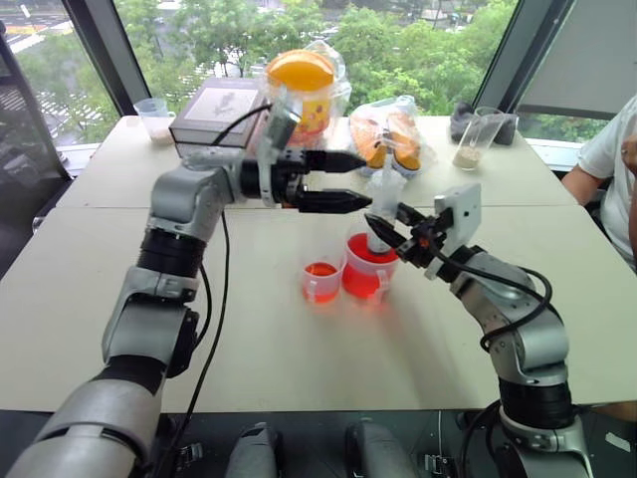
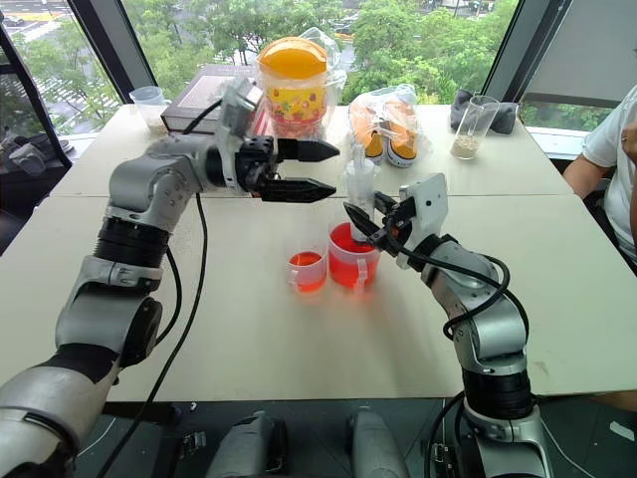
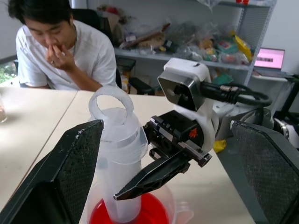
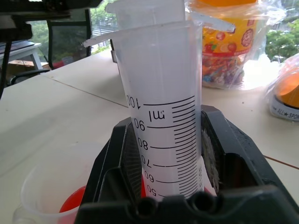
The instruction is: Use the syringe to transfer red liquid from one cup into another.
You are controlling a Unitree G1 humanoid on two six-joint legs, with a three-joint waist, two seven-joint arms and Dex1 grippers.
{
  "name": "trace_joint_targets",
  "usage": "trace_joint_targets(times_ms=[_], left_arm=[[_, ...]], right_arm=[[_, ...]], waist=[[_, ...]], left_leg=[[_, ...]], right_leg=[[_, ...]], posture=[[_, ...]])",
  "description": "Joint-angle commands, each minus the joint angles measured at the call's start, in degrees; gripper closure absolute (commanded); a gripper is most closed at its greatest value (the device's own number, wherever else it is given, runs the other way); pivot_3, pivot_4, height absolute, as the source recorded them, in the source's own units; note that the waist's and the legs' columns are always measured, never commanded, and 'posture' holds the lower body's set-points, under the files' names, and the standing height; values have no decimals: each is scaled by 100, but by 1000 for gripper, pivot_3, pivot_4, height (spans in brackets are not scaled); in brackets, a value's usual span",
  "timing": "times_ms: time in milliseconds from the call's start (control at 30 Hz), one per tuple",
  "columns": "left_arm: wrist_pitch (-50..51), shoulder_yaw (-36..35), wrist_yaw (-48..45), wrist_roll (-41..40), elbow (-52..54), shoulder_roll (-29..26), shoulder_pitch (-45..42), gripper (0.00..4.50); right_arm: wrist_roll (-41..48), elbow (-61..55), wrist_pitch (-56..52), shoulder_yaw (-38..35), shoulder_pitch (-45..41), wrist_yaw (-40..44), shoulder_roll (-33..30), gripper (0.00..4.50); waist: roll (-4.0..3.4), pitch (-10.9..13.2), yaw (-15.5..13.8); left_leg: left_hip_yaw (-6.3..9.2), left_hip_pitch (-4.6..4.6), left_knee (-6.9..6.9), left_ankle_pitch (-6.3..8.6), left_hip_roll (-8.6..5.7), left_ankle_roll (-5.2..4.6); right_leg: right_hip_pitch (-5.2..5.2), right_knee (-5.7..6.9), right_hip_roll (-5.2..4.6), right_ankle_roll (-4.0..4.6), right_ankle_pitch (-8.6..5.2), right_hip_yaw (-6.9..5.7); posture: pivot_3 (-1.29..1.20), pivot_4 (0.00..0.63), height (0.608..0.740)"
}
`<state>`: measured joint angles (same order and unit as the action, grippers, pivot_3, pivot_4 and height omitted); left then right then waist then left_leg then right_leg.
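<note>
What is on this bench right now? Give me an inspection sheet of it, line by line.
Surface: pale table, dry where visible.
Job's things: syringe upright in larger cup of red liquid; smaller cup beside it, red inside.
Clutter: book, orange-lidded jar, bagged items, powder cup.
Grippers: right gripper shut on syringe; left gripper open, near the plunger.
Cables: black, along both arms.
Surroundings: windows, trees; a person seated.

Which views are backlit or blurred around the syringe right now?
Left eye view: bright windows behind, yet the syringe and larger cup read clearly. Right wrist view: the scale marks are sharp, the bag of snacks behind soft. Left wrist view: its own left pincer fingers loom dark and soft-edged; the right pincer is crisp.
</note>
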<state>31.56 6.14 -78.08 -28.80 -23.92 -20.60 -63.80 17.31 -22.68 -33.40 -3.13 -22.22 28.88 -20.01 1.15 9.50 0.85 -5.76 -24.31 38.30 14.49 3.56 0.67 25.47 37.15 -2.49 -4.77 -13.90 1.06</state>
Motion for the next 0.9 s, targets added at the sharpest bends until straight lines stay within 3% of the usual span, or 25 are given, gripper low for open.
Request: trace_joint_targets(times_ms=[33, 267, 300, 367, 600, 900], left_arm=[[-252, 36, -95, 125, -49, 81, -214, 0], [-377, 76, -193, 243, -357, 482, -364, 0], [-386, 65, -198, 241, -385, 527, -388, 255], [-399, 44, -196, 248, -436, 589, -428, 856], [-423, -30, -239, 268, -562, 664, -515, 4444], [-459, -321, -85, 208, -621, 561, -845, 4483]], right_arm=[[137, -286, 51, -54, -56, -69, -10, 3120], [243, -519, -98, 48, -4, -149, -40, 3120], [249, -535, -113, 61, -4, -164, -42, 3120], [265, -563, -143, 81, -6, -191, -46, 3120], [371, -625, -276, 71, -40, -231, -61, 3120], [626, -612, -682, 103, 124, -233, -129, 3120]], waist=[[0, 0, 2], [1, 0, -7], [1, 0, -6], [1, 0, 5], [1, 0, 6], [1, 1, -6]], left_leg=[[0, 0, 0, 0, 0, 0], [1, -3, 0, 0, -1, 0], [1, -3, 0, 0, -1, 0], [3, -3, 0, 0, -1, -1], [7, -1, 0, 0, 0, -1], [6, -3, 0, 0, 0, -1]], right_leg=[[0, -1, 0, 0, 0, 0], [0, -4, -1, 0, 0, 0], [0, -4, -1, 0, 0, 0], [0, -4, 0, 0, 0, -1], [0, -2, 3, 0, 0, -1], [0, -4, 2, 0, 0, -1]], posture=[[0, 150, 740], [0, 150, 740], [0, 150, 740], [0, 150, 740], [0, 150, 740], [0, 150, 740]])
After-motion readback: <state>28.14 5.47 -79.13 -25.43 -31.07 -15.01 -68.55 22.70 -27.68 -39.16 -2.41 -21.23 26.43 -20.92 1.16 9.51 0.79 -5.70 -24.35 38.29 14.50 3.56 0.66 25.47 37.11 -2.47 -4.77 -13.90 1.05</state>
